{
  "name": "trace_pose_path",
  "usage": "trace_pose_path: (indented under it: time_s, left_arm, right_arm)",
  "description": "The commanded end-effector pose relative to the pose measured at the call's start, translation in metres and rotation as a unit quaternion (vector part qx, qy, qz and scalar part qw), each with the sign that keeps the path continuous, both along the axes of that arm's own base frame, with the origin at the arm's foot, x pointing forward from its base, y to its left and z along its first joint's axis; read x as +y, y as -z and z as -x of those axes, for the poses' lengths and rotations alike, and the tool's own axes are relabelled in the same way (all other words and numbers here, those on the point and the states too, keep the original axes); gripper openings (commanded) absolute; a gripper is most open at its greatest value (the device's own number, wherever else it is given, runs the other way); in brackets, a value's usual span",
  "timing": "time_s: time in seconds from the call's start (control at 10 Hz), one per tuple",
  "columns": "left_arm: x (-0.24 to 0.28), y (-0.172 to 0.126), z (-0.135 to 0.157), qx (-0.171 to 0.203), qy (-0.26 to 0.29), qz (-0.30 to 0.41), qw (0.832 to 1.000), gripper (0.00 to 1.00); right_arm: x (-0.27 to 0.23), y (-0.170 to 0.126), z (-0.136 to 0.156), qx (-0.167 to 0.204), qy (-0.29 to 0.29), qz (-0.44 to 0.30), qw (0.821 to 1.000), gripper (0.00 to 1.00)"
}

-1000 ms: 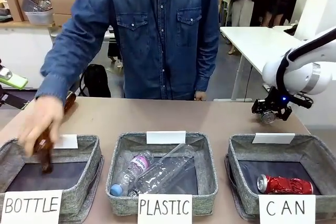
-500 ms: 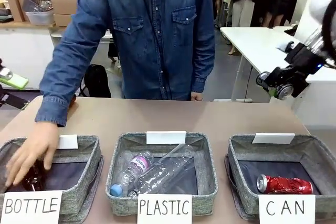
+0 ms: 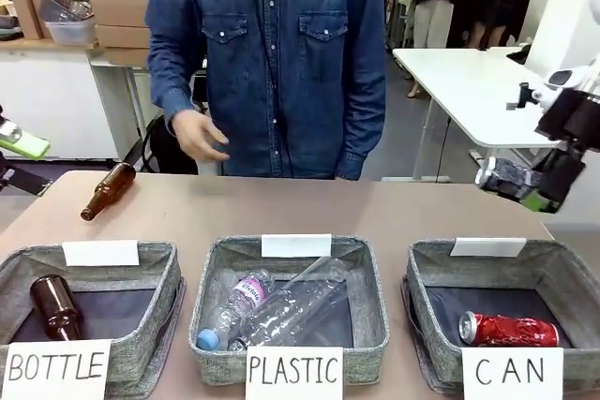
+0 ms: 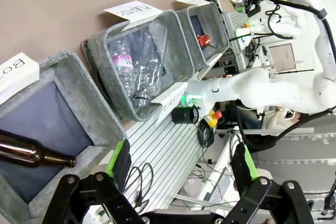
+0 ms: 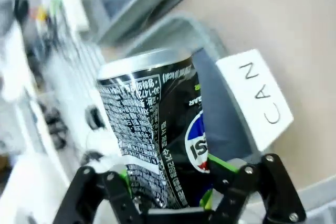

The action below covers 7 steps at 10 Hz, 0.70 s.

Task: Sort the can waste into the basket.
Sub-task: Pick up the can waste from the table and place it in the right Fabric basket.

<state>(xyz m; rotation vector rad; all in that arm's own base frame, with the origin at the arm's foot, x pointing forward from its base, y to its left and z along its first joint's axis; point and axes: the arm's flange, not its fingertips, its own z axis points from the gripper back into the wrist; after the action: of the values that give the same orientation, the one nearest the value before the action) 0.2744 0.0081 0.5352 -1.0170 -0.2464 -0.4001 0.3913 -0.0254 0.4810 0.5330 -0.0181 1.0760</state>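
My right gripper hangs above the table's far right corner, shut on the dark silver-black can, which lies tilted in its grip behind the CAN basket. In the right wrist view the can stands between the fingers, with the white "CAN" sign below and beyond it. A red can lies on the basket's dark floor. My left gripper is open and holds nothing, off the left end of the row of baskets.
A brown bottle lies on the table at the far left. Another brown bottle is in the BOTTLE basket. Clear plastic bottles fill the PLASTIC basket. A person in a denim shirt stands across the table, one hand raised.
The person left a brown bottle in the BOTTLE basket and drew the hand back. My right gripper swung up and to the right with the dark can.
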Motion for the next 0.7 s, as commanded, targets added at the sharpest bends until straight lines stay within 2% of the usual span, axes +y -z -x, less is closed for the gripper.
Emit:
trace_pose_path:
  time_s: [0.0,0.1,0.6]
  left_arm:
    - [0.0028,0.0007,0.0006,-0.007,0.008,-0.001,1.0,1.0]
    - [0.0028,0.0007,0.0006,-0.007,0.008,-0.001,1.0,1.0]
    - [0.0028,0.0007,0.0006,-0.007,0.008,-0.001,1.0,1.0]
  right_arm:
    - [-0.0106,0.004,0.006,-0.057,-0.124,-0.041,0.99,0.14]
    - [-0.0078,0.0034,0.0041,-0.031,-0.112,-0.03,0.993,0.14]
    - [-0.0072,0.0026,-0.0012,-0.015,-0.113,-0.026,0.993,0.14]
